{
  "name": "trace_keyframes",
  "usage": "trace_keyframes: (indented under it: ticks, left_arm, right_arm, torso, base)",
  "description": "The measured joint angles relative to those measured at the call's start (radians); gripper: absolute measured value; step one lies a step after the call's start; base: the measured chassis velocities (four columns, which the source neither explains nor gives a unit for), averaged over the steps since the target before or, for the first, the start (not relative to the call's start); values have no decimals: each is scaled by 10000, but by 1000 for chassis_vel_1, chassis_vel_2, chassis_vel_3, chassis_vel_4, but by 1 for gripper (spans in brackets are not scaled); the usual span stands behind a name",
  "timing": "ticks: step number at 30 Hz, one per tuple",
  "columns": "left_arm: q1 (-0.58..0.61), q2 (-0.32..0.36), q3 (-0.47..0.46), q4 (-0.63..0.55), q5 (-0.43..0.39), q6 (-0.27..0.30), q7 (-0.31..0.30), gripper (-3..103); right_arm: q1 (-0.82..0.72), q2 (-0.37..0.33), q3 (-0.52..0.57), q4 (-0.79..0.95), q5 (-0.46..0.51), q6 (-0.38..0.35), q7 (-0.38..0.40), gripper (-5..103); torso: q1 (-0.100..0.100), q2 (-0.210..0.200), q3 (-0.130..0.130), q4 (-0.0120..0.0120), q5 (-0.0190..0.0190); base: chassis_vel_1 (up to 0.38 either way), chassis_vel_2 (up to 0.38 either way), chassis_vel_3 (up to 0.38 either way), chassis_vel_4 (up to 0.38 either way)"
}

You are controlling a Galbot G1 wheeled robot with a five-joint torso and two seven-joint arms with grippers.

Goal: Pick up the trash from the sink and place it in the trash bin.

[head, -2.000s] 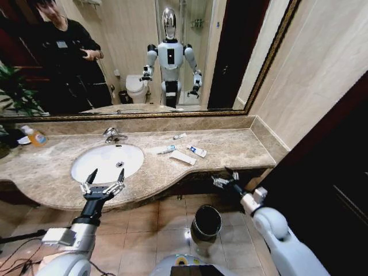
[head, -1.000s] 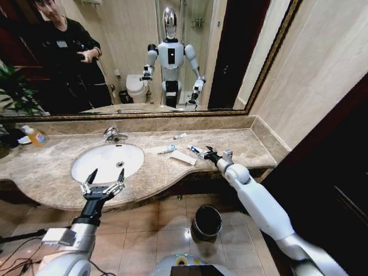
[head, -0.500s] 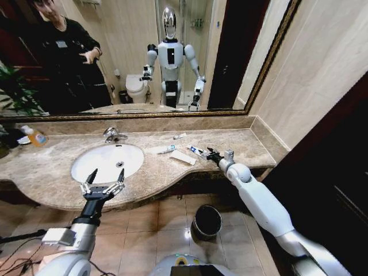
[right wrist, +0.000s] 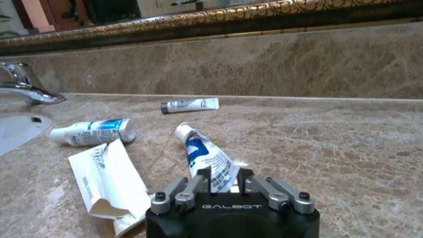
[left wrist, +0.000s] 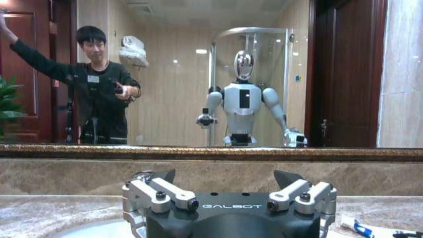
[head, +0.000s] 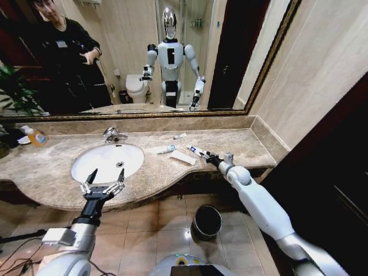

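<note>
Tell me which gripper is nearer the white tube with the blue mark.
The right gripper: its fingers are at the white blue-marked tube's end. The left gripper hovers open at the oval white sink's front edge, far away.

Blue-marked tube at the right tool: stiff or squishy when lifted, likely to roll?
The right tool closes on the flat crimped end of the white tube with blue marks. It is probably light and soft-walled, so it may droop from that end. Its tapering shape suggests it would pivot rather than roll on the marble counter.
</note>
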Motion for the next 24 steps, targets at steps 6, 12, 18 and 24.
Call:
trace_keyframes:
  ticks: [6,12,18,24]
  left_arm:
    - [0,0,0,0,0,0,0,100]
    - [0,0,0,0,0,0,0,100]
    - [0,0,0,0,0,0,-1,100]
    - [0,1,0,0,0,0,0,100]
  right_arm:
    - [14,-3,-95,57,-10,30,38,3]
    - [3,-72,-81,60,16,47,39,0]
    - [-4,-85,-30,65,100,84,47,0]
    - [-38,-125,72,353,127,149,69,0]
  torso:
    - [0,0,0,0,0]
    - [0,0,0,0,0]
    - [0,0,0,0,0]
    - [0,0,0,1,1]
  base:
    - [0,0,0,0]
    - [0,0,0,0]
    - [0,0,0,0]
    - [0,0,0,0]
